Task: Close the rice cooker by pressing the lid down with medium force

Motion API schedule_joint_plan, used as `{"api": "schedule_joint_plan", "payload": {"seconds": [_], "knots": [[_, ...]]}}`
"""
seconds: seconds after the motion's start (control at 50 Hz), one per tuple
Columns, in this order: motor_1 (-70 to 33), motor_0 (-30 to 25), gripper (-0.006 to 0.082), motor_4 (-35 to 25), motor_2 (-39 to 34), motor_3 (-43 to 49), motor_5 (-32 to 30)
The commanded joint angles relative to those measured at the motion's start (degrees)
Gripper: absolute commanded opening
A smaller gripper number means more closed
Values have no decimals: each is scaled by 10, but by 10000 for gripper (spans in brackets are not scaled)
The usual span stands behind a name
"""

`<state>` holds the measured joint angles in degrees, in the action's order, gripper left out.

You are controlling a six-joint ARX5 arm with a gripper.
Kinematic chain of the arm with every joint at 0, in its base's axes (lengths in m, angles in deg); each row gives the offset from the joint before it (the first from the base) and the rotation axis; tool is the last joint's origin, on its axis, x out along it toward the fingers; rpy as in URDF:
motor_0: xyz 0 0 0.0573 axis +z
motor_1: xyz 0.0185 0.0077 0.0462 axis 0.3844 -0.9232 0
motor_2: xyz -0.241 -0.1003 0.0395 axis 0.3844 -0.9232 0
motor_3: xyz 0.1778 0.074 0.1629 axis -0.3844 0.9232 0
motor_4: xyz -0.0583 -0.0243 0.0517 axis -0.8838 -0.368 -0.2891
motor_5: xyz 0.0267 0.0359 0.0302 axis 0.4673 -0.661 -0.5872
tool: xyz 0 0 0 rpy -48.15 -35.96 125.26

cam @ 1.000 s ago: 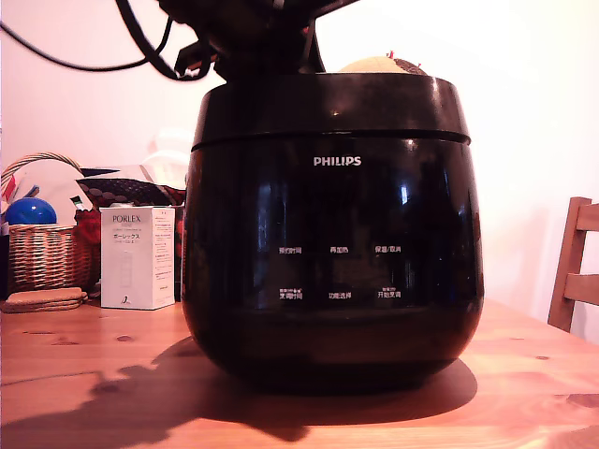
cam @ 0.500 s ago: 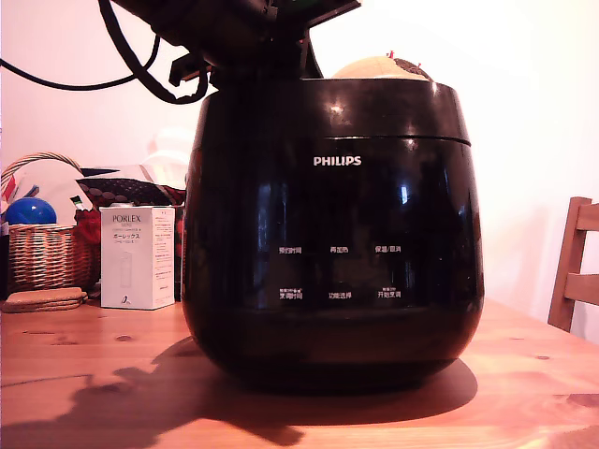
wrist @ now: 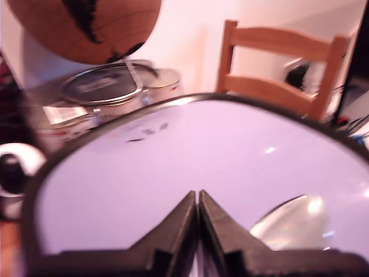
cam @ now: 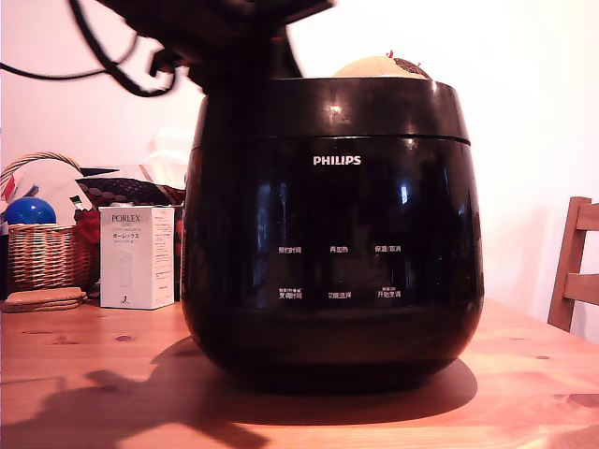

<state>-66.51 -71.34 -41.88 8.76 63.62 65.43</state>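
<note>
We find the gripper (wrist: 198, 199) with its fingers pressed together, holding nothing. The lid (wrist: 173, 167) lies directly beneath its tips, down on the rice cooker (cam: 332, 234).

A: You've got the cooker (cam: 332, 234) glossy black, lettering white. Lid (wrist: 190, 167) reads pale lilac, dark rim.

B: Rest?

A: Box (cam: 137, 257) white, grey print. Basket (cam: 42, 253) tan weave, blue ball (cam: 30, 211) in it. Table (cam: 524, 393) orange pine, chair (cam: 574, 267) the same.
</note>
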Motion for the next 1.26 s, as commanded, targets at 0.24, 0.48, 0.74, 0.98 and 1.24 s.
{"api": "schedule_joint_plan", "payload": {"seconds": [0.24, 0.48, 0.74, 0.98, 1.24], "knots": [[83, 71, -19, 26, -24, 26, -43], [156, 130, -19, 43, -24, 43, -51], [211, 191, -19, 52, -24, 84, -77], [236, 238, -19, 52, -24, 113, -77], [238, 248, -19, 52, -24, 122, -76]]}}
